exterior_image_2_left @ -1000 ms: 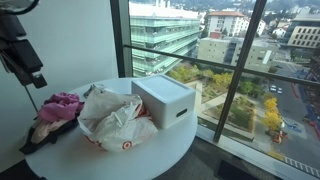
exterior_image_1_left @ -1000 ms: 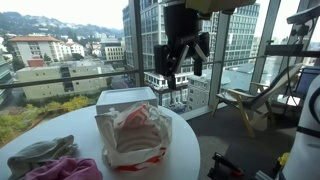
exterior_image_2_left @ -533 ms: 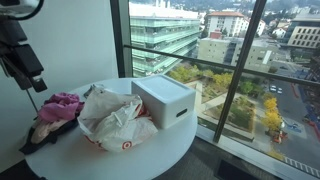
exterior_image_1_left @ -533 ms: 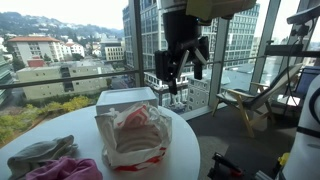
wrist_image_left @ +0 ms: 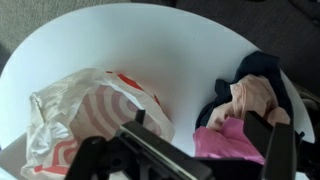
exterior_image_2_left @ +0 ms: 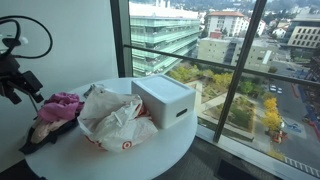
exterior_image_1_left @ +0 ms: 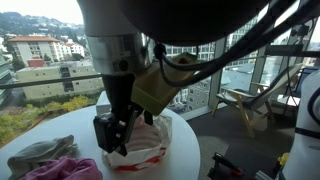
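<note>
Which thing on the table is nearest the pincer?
The pink-and-dark clothes pile, close by the pincer; the red-and-white plastic bag and white box sit farther off.

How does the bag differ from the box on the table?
The bag is crumpled and soft, while the box has flat sides and straight edges. The bag carries red print; the box is plain white. The bag lies next to the clothes; the box stands on the window side. Both are mostly white and rest side by side on the round table.
</note>
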Controlling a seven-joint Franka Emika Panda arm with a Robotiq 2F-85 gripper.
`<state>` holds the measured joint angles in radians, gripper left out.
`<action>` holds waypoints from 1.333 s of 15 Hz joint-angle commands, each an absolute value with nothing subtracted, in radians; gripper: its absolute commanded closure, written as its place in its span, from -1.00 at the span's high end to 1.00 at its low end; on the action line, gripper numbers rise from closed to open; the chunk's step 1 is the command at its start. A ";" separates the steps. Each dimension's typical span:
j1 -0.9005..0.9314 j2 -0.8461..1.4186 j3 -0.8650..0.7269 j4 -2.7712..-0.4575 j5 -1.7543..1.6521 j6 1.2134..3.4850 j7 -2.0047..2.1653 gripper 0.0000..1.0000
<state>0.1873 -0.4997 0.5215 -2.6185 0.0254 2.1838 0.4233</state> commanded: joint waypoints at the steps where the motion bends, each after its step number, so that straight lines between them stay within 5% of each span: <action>1: 0.129 -0.241 0.633 -2.518 -0.039 2.370 0.434 1.00; 6: 0.031 0.066 0.711 -2.382 -0.307 2.486 0.530 1.00; 13: 0.381 0.369 0.334 -2.179 -0.525 2.589 0.626 1.00; 15: 0.458 0.406 0.255 -2.140 -0.561 2.615 0.636 0.46; 20: 0.559 0.353 0.189 -2.160 -0.557 2.609 0.618 -0.30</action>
